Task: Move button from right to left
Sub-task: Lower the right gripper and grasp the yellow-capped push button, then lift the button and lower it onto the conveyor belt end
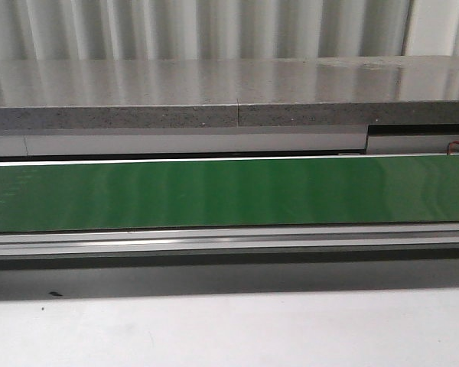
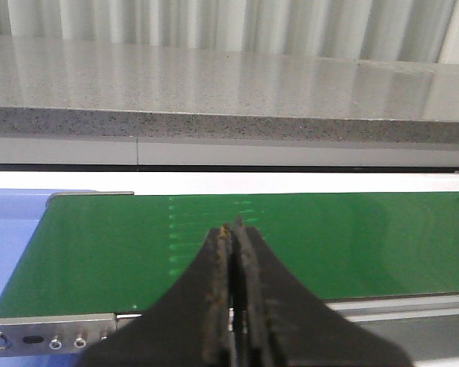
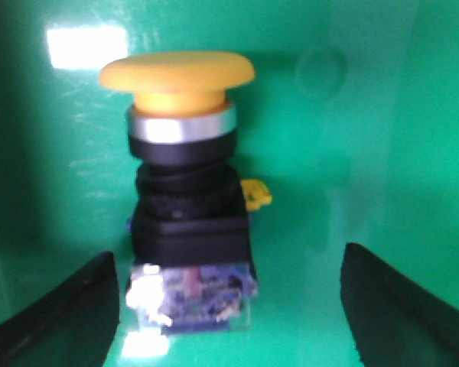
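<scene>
Your front camera shows a long glossy green conveyor belt (image 1: 214, 193) running across, a speckled grey stone ledge (image 1: 176, 95) behind it, corrugated metal wall (image 1: 199, 30) beyond, and white tabletop (image 1: 229, 332) in front. No arm shows there. Your left gripper (image 2: 235, 233) hangs over the belt's end with its dark fingers pressed together, holding nothing. Your right gripper (image 3: 229, 306) stands spread wide, the yellow-capped black push button (image 3: 185, 183) lying on green between its fingertips (image 3: 390, 298), untouched; its rear block is blurred.
</scene>
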`<state>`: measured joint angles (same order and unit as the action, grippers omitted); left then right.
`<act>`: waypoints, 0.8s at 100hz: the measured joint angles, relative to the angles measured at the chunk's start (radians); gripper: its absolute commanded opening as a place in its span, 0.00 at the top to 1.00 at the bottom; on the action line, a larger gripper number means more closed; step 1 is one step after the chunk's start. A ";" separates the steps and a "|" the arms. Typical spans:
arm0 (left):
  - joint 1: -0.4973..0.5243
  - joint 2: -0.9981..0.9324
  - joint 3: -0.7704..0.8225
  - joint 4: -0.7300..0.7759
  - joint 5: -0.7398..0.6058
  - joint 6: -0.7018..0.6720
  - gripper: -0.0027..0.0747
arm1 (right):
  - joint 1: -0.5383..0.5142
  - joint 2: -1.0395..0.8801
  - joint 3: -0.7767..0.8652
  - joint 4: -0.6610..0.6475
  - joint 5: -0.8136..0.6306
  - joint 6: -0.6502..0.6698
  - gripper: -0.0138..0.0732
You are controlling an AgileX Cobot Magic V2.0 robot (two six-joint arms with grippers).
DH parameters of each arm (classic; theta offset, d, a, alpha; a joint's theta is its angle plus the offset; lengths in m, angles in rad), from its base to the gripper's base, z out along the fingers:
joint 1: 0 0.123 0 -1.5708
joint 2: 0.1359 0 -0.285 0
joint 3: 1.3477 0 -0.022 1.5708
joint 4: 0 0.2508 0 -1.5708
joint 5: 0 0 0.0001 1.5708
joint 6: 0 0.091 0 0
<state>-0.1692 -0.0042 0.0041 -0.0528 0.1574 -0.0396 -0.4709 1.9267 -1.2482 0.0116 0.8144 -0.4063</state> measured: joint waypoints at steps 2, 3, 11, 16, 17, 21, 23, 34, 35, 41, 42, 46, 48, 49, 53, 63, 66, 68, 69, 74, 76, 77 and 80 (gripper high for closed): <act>0.000 0.000 0.000 0.000 0.000 0.000 0.99 | 0.000 0.003 0.000 0.005 -0.006 -0.002 0.37; 0.000 0.000 0.000 0.000 0.000 0.000 0.99 | 0.000 0.006 0.000 0.005 -0.005 -0.002 0.39; 0.000 0.000 0.000 0.000 0.000 0.000 0.99 | 0.000 0.018 0.000 0.022 -0.015 -0.008 0.60; 0.000 0.000 0.000 0.000 0.000 0.000 0.99 | 0.000 0.020 -0.002 0.033 -0.014 -0.012 0.66; 0.000 0.000 0.000 0.000 0.000 0.000 0.99 | 0.000 0.020 -0.002 0.032 -0.014 -0.012 0.67; 0.000 0.000 0.000 0.000 0.000 0.000 0.99 | 0.000 0.020 -0.006 0.040 -0.014 -0.015 0.68; 0.000 0.000 0.000 0.000 0.000 0.000 0.99 | 0.000 0.020 -0.009 0.045 -0.014 -0.016 0.68; 0.000 0.000 0.000 0.000 0.000 0.000 0.99 | 0.000 0.004 -0.015 0.080 -0.012 -0.019 0.67; 0.000 0.000 0.000 0.000 0.000 0.000 0.99 | 0.000 0.000 -0.015 0.085 -0.010 -0.019 0.67; 0.000 0.000 0.000 0.000 0.000 0.000 0.99 | 0.000 -0.024 -0.015 0.110 -0.004 -0.019 0.67; 0.000 0.000 0.000 0.000 0.000 0.000 0.99 | 0.000 -0.032 -0.015 0.117 -0.004 -0.019 0.67; 0.000 0.000 0.000 0.000 0.000 0.000 0.99 | 0.000 -0.052 -0.015 0.134 0.002 -0.021 0.67; 0.000 0.000 0.000 0.000 0.000 0.000 0.99 | 0.002 -0.066 -0.016 0.144 0.008 -0.021 0.67; 0.000 0.000 0.000 0.000 0.000 0.000 0.99 | 0.002 -0.075 -0.016 0.152 0.010 -0.021 0.67; 0.000 0.000 0.000 0.000 0.000 0.000 0.99 | 0.006 -0.098 -0.016 0.165 0.023 -0.021 0.67; 0.000 0.000 0.000 0.000 0.000 0.000 0.99 | 0.034 -0.171 -0.016 0.193 0.054 -0.021 0.67; 0.000 0.000 0.000 0.000 0.000 0.000 0.99 | 0.048 -0.190 -0.016 0.198 0.061 -0.012 0.67; 0.000 0.000 0.000 0.000 0.000 0.000 0.99 | 0.054 -0.204 -0.016 0.200 0.065 -0.007 0.67; 0.000 0.000 0.000 0.000 0.000 0.000 0.99 | 0.061 -0.208 -0.016 0.200 0.070 0.000 0.67; 0.000 0.000 0.000 0.000 0.000 0.000 0.99 | 0.086 -0.238 -0.016 0.203 0.082 0.023 0.67; 0.000 0.000 0.000 0.000 0.000 0.000 0.99 | 0.098 -0.249 -0.016 0.203 0.085 0.032 0.67; 0.000 0.000 0.000 0.000 0.000 0.000 0.99 | 0.102 -0.257 -0.016 0.204 0.086 0.035 0.67; 0.000 0.000 0.000 0.000 0.000 0.000 0.99 | 0.124 -0.270 -0.016 0.204 0.092 0.049 0.67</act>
<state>-0.1692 -0.0042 0.0041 -0.0528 0.1574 -0.0396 -0.3469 1.6570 -1.2645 0.2160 0.9060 -0.3572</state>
